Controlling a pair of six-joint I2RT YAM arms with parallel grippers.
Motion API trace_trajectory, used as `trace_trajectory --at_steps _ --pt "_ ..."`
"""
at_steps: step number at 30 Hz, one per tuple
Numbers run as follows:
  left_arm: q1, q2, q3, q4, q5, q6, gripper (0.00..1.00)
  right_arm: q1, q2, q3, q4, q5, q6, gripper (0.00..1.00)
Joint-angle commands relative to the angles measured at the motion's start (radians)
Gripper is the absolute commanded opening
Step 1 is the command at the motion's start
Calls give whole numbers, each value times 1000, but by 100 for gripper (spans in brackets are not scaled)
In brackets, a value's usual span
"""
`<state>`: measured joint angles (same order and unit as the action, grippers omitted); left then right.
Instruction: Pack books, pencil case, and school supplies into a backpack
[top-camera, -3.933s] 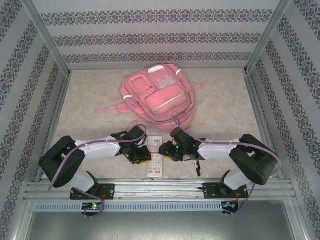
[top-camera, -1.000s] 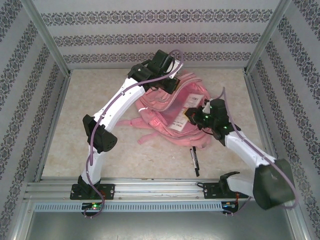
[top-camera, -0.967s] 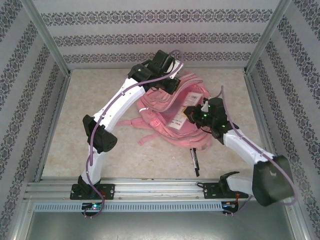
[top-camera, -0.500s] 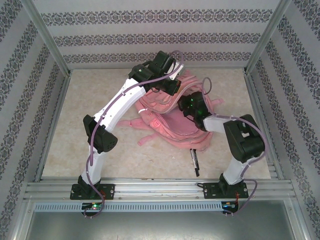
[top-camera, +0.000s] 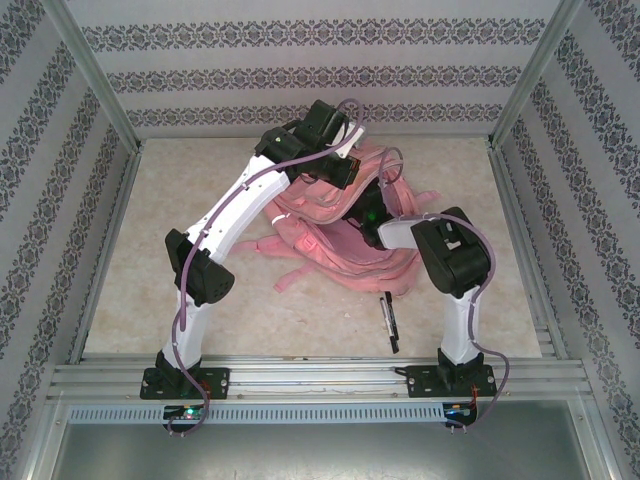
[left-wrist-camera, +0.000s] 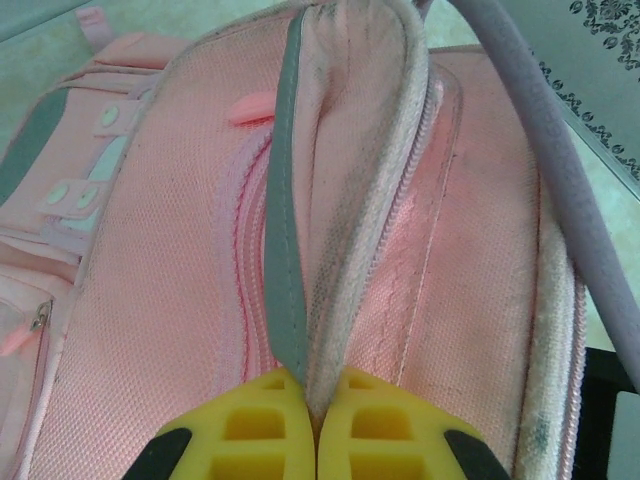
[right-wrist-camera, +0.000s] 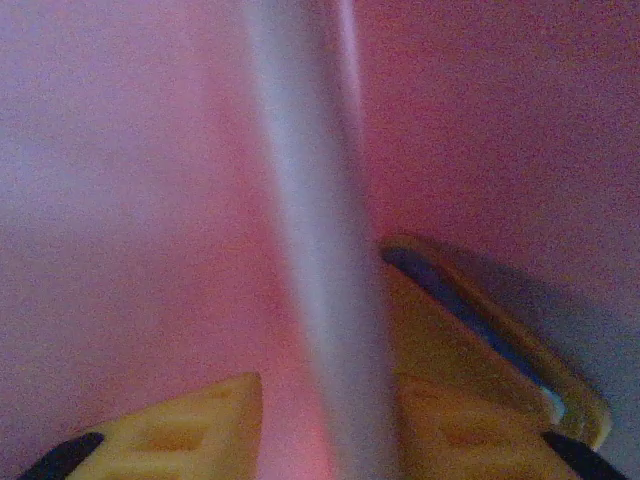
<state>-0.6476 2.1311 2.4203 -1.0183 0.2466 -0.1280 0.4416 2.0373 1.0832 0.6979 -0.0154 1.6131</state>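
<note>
The pink backpack (top-camera: 335, 250) lies at the table's middle back. My left gripper (left-wrist-camera: 316, 410) is shut on the rim of its opening and holds it up. My right gripper (right-wrist-camera: 325, 400) is deep inside the pink interior, jaws open. The pencil case (right-wrist-camera: 315, 280) stands edge-on between them as a pale blurred strip, apart from the left finger (right-wrist-camera: 190, 420). To its right the book (right-wrist-camera: 470, 320) lies inside, orange-brown face and navy edge showing. Two pens of the school supplies rest on the table in front of the backpack.
Pink straps (top-camera: 300, 275) trail from the backpack toward the near side. The right arm's elbow (top-camera: 455, 255) rises over the backpack's right side. Metal frame posts and patterned walls enclose the table on three sides.
My right gripper has moved the pencil case into the backpack and its jaws are parting. The left arm has moved up and now holds the rim.
</note>
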Motion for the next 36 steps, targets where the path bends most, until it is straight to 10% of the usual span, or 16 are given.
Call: trace_trajectory --at_steps 1,7,23,34,36 --pt "1 -62 49 84 7 18 0 9 12 34 -39 38 -2 45" --pt "18 -37 45 76 -19 21 0 25 -86 12 -243 25 -5 60" --pt "32 -48 -30 115 3 35 0 36 -310 -133 -415 -67 -119 60" --pt "34 -99 -191 197 24 66 0 48 -915 -329 -1021 48 -637 70" --pt "35 -111 -236 222 4 75 0 48 -963 -318 -1104 15 -768 98"
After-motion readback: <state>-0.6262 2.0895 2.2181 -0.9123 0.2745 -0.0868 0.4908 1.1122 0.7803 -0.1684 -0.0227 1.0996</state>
